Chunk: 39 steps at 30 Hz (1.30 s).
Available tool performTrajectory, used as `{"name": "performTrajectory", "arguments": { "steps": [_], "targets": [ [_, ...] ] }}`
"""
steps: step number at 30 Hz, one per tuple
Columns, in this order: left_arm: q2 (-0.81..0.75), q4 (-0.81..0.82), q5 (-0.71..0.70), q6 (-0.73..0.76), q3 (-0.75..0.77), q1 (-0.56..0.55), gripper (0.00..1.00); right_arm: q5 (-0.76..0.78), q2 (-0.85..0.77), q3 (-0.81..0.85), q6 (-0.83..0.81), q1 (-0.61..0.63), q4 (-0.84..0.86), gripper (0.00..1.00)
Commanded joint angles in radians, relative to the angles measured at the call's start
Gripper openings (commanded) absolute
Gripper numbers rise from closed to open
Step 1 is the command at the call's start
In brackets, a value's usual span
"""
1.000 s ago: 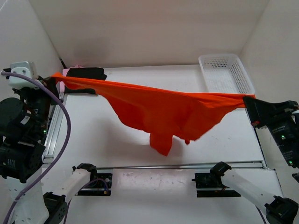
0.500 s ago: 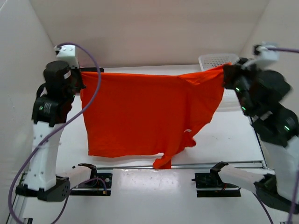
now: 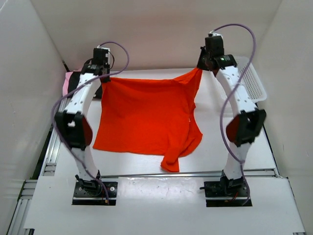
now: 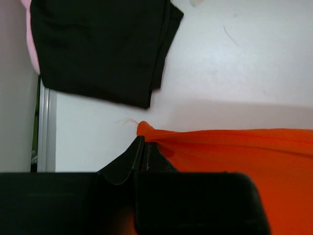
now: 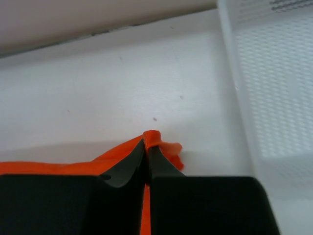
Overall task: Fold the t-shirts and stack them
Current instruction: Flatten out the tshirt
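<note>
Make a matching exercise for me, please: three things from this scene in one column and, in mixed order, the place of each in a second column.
1. bright orange-red fabric t-shirt
2. black fabric t-shirt
3. white plastic mesh basket

A. far right corner of the table
B. lying at the far left corner
C. spread out, pinched by the left gripper and the right gripper

Pairs: 1-C; 2-B; 3-A

Folded shirts (image 4: 98,44) far left, basket (image 3: 257,87) far right (spread shirt (image 3: 144,115) between).

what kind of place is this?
Probably a robot lab cell: plain white walls box in a white table, and the left arm and right arm are bolted at its edge.
</note>
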Motion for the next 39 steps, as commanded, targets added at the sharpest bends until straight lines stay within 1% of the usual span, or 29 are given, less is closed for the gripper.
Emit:
{"name": "performTrajectory", "arguments": {
  "steps": [1,2,3,4,5,6,7,8,9,10,11,12,13,14,15,17,18,19,21,22,25,26,27,28,30,32,34,37,39],
  "targets": [
    [0.122,0.042,-0.043,0.001,0.178,0.022,0.10,-0.077,0.136,0.212,0.131,-0.017,-0.005,0.11],
    [0.166,0.042,-0.057,0.001,0.218,0.022,0.10,-0.097,0.176,0.253,0.160,-0.018,-0.005,0.15],
    [0.252,0.042,-0.069,0.001,0.299,0.022,0.10,-0.134,0.234,0.304,0.194,-0.031,-0.005,0.38],
    [0.291,0.042,-0.085,0.001,0.338,0.022,0.16,-0.156,0.254,0.315,0.230,-0.047,-0.005,0.53],
    [0.323,0.042,-0.109,0.001,0.368,0.022,0.27,-0.180,0.265,0.315,0.290,-0.047,0.010,0.63],
    [0.369,0.042,-0.120,0.001,0.404,0.022,0.68,-0.206,0.274,0.303,0.313,-0.062,0.019,0.68],
    [0.381,0.042,-0.132,0.001,0.413,0.022,0.88,-0.225,0.274,0.294,0.332,-0.073,0.019,0.77],
    [0.382,0.042,-0.148,0.001,0.413,0.022,0.99,-0.252,0.250,0.282,0.341,-0.073,0.019,0.78],
    [0.368,0.042,-0.148,0.001,0.397,0.022,0.99,-0.262,0.230,0.237,0.329,-0.073,0.019,0.80],
    [0.348,0.042,-0.148,0.001,0.377,0.034,0.99,-0.262,0.176,0.207,0.300,-0.073,0.001,0.89],
    [0.322,0.042,-0.148,0.001,0.351,0.034,0.99,-0.271,0.144,0.171,0.283,-0.073,-0.014,0.89],
    [0.253,0.042,-0.137,0.001,0.320,0.052,0.99,-0.271,0.109,0.083,0.266,-0.061,-0.031,0.89],
    [0.213,0.042,-0.137,0.001,0.250,0.061,0.99,-0.271,0.070,0.029,0.249,-0.060,-0.048,0.90],
    [0.169,0.042,-0.110,0.001,0.207,0.074,0.99,-0.262,-0.010,-0.032,0.211,-0.033,-0.074,0.90],
    [0.077,0.033,-0.093,0.001,0.106,0.098,0.99,-0.262,-0.051,-0.159,0.191,-0.019,-0.087,0.90],
    [-0.015,0.019,-0.057,0.001,-0.006,0.121,0.99,-0.233,-0.170,-0.299,0.168,0.033,-0.110,0.90],
    [-0.096,-0.015,-0.010,0.001,-0.063,0.132,0.99,-0.232,-0.209,-0.371,0.156,0.054,-0.110,0.92],
    [-0.134,-0.035,0.013,0.001,-0.176,0.141,0.99,-0.232,-0.277,-0.513,0.156,0.103,-0.101,0.92],
    [-0.193,-0.067,0.041,0.001,-0.293,0.154,0.99,-0.232,-0.335,-0.638,0.145,0.157,-0.090,0.92],
    [-0.241,-0.079,0.041,0.001,-0.405,0.164,0.99,-0.222,-0.376,-0.745,0.154,0.209,-0.090,0.90],
    [-0.289,-0.089,0.072,0.001,-0.551,0.175,0.99,-0.219,-0.456,-0.902,0.218,0.300,-0.059,0.77],
    [-0.299,-0.071,0.072,0.001,-0.615,0.202,0.97,-0.248,-0.474,-1.003,0.237,0.323,-0.039,0.72],
    [-0.300,-0.060,0.072,0.001,-0.640,0.215,0.97,-0.263,-0.491,-1.048,0.270,0.347,0.008,0.65],
    [-0.300,-0.049,0.081,0.001,-0.659,0.227,0.97,-0.272,-0.513,-1.085,0.286,0.398,0.025,0.62],
    [-0.264,-0.031,0.098,0.001,-0.683,0.265,0.95,-0.272,-0.513,-1.159,0.321,0.449,0.059,0.56],
    [-0.226,-0.030,0.125,0.001,-0.684,0.287,0.93,-0.283,-0.513,-1.200,0.363,0.521,0.083,0.55],
    [-0.215,-0.030,0.165,0.001,-0.684,0.301,0.91,-0.283,-0.487,-1.200,0.383,0.580,0.103,0.53],
    [-0.204,-0.018,0.223,0.001,-0.696,0.301,0.91,-0.265,-0.465,-1.200,0.383,0.619,0.113,0.53],
    [-0.194,0.006,0.234,0.001,-0.716,0.301,0.91,-0.278,-0.439,-1.213,0.392,0.619,0.136,0.53]
  ]
}}
